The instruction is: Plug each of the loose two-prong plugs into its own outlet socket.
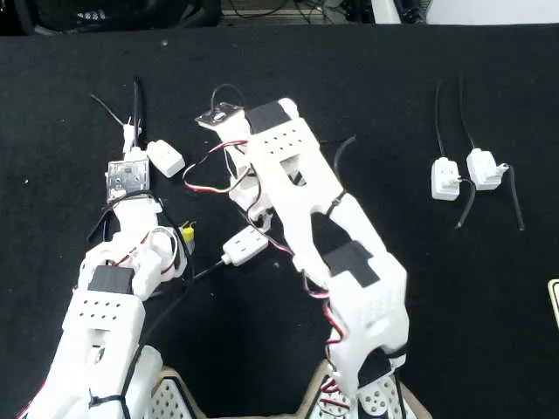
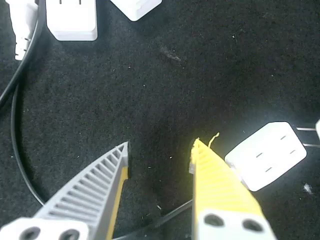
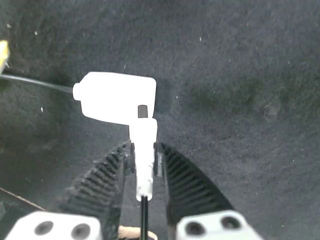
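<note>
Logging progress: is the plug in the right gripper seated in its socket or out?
Out, it seems: the plug is held short of the socket, its prongs showing; the right gripper is shut on it.

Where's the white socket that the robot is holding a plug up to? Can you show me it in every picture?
High view: the socket lies mid-table, just left of the right arm.
Left wrist view: the socket sits beside the yellow finger, slots showing.
Right wrist view: the socket lies just past the plug held in the right gripper.
Shared landmark: the yellow finger, close to the socket's black cable.
</note>
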You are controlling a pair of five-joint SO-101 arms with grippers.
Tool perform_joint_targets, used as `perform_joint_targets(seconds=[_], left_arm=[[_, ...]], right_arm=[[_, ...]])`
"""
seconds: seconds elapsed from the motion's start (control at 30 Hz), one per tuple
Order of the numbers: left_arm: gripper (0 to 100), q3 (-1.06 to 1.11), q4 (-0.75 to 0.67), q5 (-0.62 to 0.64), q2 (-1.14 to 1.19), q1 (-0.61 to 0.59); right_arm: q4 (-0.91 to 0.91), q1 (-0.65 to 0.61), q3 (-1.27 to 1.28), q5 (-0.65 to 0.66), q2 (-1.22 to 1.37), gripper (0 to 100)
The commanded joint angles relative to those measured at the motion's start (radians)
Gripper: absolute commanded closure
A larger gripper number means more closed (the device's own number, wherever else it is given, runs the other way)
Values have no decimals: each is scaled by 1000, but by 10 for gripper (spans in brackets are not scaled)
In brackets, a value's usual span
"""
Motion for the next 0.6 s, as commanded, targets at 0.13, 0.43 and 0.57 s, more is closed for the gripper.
perform_joint_targets(seconds=[0.13, 0.43, 0.57], left_arm=[[798, -8, -15, 12, -14, -1], [798, -8, -15, 12, -14, -1], [798, -8, -15, 12, -14, -1]], right_arm=[[31, 12, -68, 0, 35, 988], [37, -2, -61, 0, 33, 988], [37, -32, -36, 6, 33, 988]])
